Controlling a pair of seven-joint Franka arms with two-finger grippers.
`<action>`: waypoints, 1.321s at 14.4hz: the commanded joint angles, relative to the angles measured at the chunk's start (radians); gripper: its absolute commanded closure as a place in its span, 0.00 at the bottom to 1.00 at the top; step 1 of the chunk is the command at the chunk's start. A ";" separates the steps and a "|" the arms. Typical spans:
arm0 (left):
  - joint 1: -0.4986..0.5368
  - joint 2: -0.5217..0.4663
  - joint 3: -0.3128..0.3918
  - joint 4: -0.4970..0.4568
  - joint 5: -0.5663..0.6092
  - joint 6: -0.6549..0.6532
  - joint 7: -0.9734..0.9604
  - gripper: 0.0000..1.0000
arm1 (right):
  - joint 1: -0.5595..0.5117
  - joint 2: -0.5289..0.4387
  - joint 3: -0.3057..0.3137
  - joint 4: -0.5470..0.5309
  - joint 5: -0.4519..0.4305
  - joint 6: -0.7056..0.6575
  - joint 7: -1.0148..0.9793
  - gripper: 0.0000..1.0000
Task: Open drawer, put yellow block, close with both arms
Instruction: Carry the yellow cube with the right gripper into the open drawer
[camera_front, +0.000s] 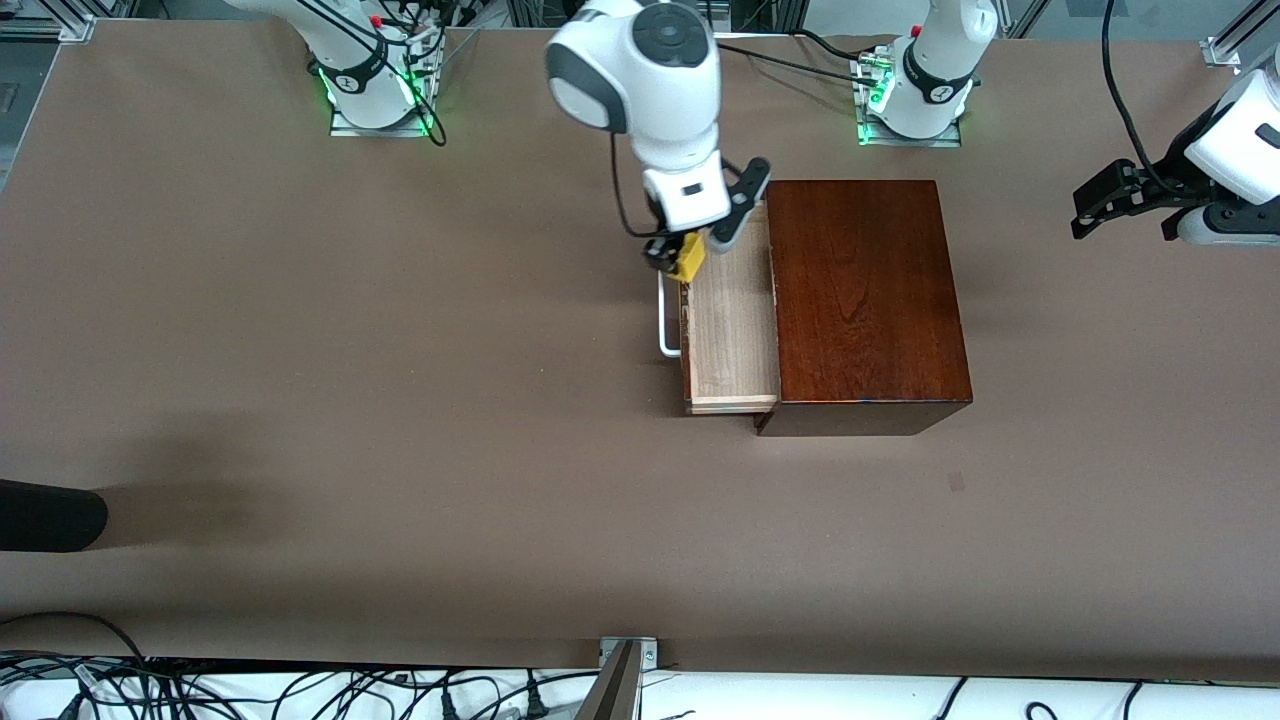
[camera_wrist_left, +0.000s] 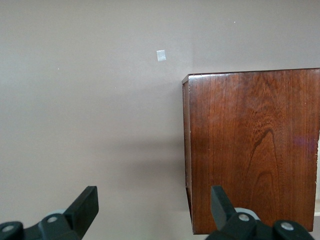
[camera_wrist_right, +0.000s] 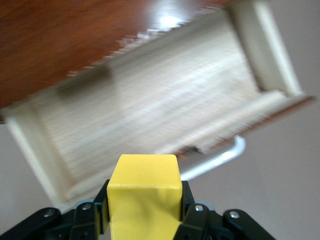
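Observation:
The mahogany box (camera_front: 860, 290) stands mid-table with its drawer (camera_front: 735, 320) pulled out toward the right arm's end, the pale tray bare inside. The white handle (camera_front: 664, 320) is on the drawer's front. My right gripper (camera_front: 682, 262) is shut on the yellow block (camera_front: 688, 257) and holds it over the drawer's front edge, at the corner nearest the robots' bases. The right wrist view shows the block (camera_wrist_right: 145, 190) between the fingers (camera_wrist_right: 192, 215), above the tray (camera_wrist_right: 150, 105) and handle (camera_wrist_right: 220, 157). My left gripper (camera_front: 1085, 215) waits open, in the air off the box's other end; its wrist view (camera_wrist_left: 155, 205) shows the box (camera_wrist_left: 255, 145).
A dark rounded object (camera_front: 45, 515) lies at the table's edge at the right arm's end, nearer to the front camera. A small pale mark (camera_front: 956, 482) is on the brown table (camera_front: 400, 400), nearer to the camera than the box. Cables lie along the front edge.

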 joint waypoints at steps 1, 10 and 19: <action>-0.010 0.016 0.002 0.035 0.013 -0.023 -0.010 0.00 | 0.047 0.064 -0.009 0.087 -0.026 -0.019 -0.080 1.00; -0.011 0.016 0.002 0.035 0.013 -0.025 -0.010 0.00 | 0.076 0.174 -0.011 0.123 -0.073 0.053 -0.333 1.00; -0.010 0.016 0.002 0.035 0.013 -0.025 -0.010 0.00 | 0.060 0.214 -0.012 0.118 -0.104 0.054 -0.412 1.00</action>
